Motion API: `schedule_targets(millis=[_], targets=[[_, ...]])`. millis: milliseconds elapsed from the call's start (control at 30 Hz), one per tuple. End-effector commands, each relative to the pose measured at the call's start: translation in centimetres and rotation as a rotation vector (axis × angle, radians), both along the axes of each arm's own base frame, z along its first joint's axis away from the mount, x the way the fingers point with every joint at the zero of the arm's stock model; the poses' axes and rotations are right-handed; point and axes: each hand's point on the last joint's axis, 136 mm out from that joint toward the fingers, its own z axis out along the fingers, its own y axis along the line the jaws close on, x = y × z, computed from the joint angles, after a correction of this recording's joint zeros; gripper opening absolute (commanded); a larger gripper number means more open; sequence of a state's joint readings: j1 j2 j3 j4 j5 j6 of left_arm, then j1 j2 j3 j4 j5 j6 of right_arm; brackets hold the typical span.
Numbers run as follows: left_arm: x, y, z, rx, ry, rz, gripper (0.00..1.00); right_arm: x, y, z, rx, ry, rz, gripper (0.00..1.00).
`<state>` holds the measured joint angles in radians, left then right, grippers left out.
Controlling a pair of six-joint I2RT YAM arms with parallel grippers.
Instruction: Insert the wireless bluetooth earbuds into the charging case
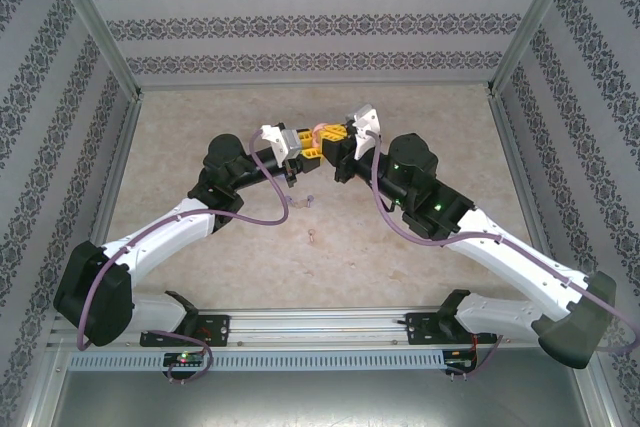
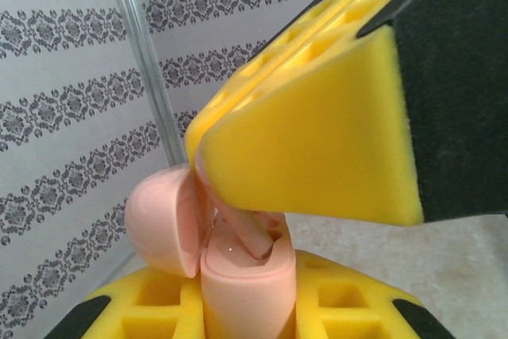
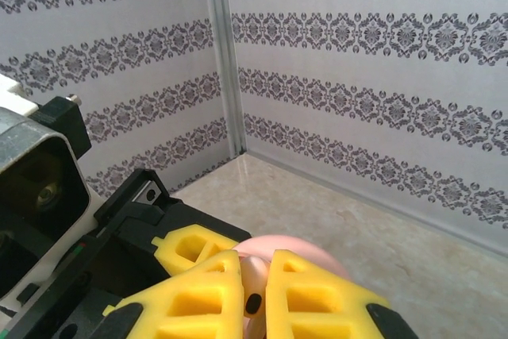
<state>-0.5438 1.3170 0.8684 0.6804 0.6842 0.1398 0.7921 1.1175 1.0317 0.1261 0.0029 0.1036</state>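
The job is in its early part, judging by what lies where. Over the far middle of the table [image 1: 200,137] the two arms meet. The left gripper [image 1: 300,150] has its yellow foam fingers [image 2: 349,307] clamped on the sides of a pale pink case [image 2: 242,291], held upright with its lid [image 2: 159,224] swung open to one side. The right gripper [image 3: 254,295] comes in to it from the side with its fingers pressed together on a pink earbud [image 2: 252,236]. The earbud's stem points down into the mouth of the case and sits at or just inside a socket. From the left wrist view it looks partly in but not fully seated, though the foam finger above hides much of the opening, so I cannot tell whether a second pink earbud is already inside. What remains for this one appears to be pushing it home, letting go and shutting the lid. On the bare table near the arms lie two tiny purplish earbuds [image 1: 307,201] close together, and a little nearer the bases lies another small piece [image 1: 314,238], probably an earbud too, its colour too faint to name. Those are loose and have yet to go into a case, so most of the work is ahead.
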Motion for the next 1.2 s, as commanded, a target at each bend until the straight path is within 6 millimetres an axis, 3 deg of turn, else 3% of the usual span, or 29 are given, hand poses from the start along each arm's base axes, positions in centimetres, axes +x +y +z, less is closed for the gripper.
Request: schedule_targets(millis=[0, 367, 567, 933, 1167], targets=[[-1.9, 1.0, 6.7, -0.125, -0.161, 0.002, 0.00, 0.5, -1.0, -4.9, -0.138, 0.075, -0.064, 0.11], [-1.0, 1.2, 6.6, -0.135, -0.133, 0.045, 0.00, -0.3, 0.3, -6.1, -0.213, 0.097, -0.028, 0.13], [-0.6, 1.0, 5.9, -0.128, -0.110, 0.046, 0.00, 0.3, 0.3, -5.9, -0.202, 0.108, -0.070, 0.20], [0.2, 0.5, 4.3, -0.111, -0.072, 0.061, 0.00, 0.1, -0.3, -4.1, -0.117, 0.155, -0.102, 0.48], [0.6, 0.0, 2.9, -0.097, -0.047, 0.060, 0.00, -0.8, 0.0, -1.9, -0.043, 0.189, -0.056, 0.72]])
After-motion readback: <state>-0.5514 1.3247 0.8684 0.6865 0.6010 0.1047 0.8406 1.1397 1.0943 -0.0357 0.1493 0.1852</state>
